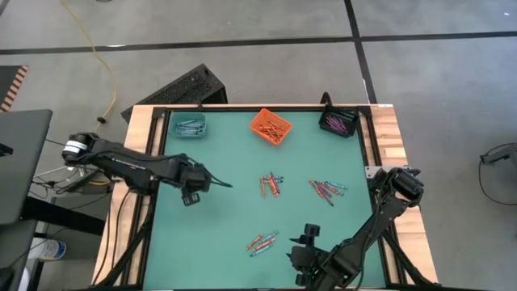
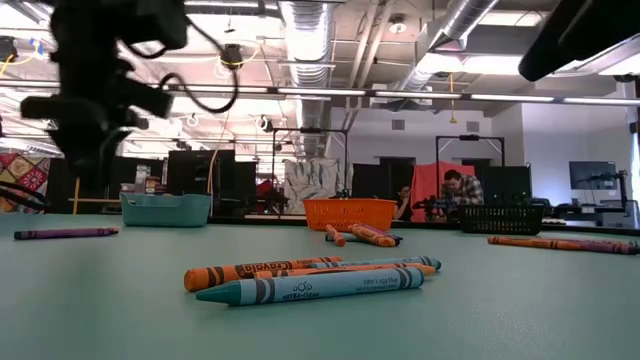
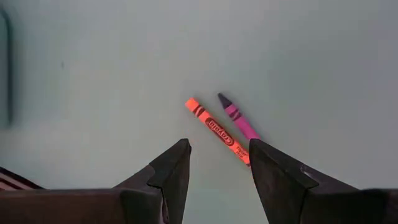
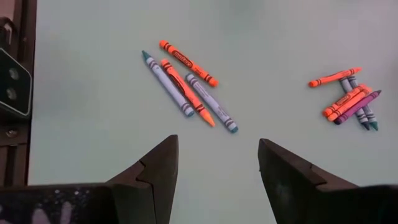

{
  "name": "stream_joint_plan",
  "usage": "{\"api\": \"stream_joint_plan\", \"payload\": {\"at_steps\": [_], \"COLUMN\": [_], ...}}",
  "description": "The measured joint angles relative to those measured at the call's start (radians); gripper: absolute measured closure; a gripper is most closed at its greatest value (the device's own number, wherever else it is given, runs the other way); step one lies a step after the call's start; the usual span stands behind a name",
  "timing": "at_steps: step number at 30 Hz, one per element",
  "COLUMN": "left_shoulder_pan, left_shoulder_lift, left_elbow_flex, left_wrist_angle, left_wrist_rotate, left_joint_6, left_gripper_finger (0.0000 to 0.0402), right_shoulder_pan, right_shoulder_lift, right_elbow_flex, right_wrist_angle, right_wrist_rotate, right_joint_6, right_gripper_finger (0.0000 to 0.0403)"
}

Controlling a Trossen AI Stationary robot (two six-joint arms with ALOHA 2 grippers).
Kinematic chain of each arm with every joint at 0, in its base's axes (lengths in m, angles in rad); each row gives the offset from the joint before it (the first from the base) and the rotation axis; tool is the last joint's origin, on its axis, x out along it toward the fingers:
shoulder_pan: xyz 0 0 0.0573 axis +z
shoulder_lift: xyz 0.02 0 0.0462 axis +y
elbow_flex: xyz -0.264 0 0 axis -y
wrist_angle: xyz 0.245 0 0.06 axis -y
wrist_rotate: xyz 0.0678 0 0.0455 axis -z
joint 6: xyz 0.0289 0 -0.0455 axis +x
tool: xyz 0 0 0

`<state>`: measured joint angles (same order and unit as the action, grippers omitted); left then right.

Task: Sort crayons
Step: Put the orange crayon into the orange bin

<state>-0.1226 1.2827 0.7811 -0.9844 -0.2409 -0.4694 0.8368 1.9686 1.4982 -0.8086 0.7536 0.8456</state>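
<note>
Your crayons lie in loose heaps on the green worktop, touching each other, so you may pinch two colours at once. The left end effector hangs open near an orange and a purple one; the right end effector waits open.

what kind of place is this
Probably a robotics lab or workshop: exposed ceiling ducts, a person at benches in the background, and a green-topped table on a concrete floor.
</note>
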Motion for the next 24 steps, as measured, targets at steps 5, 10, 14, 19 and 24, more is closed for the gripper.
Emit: {"api": "stream_joint_plan", "payload": {"at_steps": [5, 10, 14, 19, 24], "left_shoulder_pan": [-0.017, -0.006, -0.005, -0.006, -0.013], "left_shoulder_lift": [-0.137, -0.278, -0.320, -0.313, -0.277], "left_elbow_flex": [-0.137, -0.249, -0.301, -0.315, -0.315], "left_wrist_angle": [0.080, 0.147, 0.167, 0.219, 0.271], "left_wrist_rotate": [-0.025, -0.030, -0.035, -0.053, -0.044], "left_joint_6": [-0.117, -0.221, -0.289, -0.313, -0.316], "left_gripper_finger": [0.0247, 0.0247, 0.0258, 0.0275, 0.0285], "right_shoulder_pan": [-0.004, -0.020, -0.029, -0.029, -0.028], "right_shoulder_lift": [0.000, 0.000, 0.000, 0.000, 0.000], "right_elbow_flex": [0.000, 0.000, 0.000, 0.000, 0.000], "right_wrist_angle": [0.002, 0.002, 0.005, 0.005, 0.006], "right_wrist_rotate": [0.000, 0.000, 0.000, 0.001, 0.001], "right_joint_6": [-0.031, -0.036, -0.043, -0.043, -0.043], "right_gripper_finger": [0.0191, 0.0191, 0.0191, 0.0191, 0.0191]}}
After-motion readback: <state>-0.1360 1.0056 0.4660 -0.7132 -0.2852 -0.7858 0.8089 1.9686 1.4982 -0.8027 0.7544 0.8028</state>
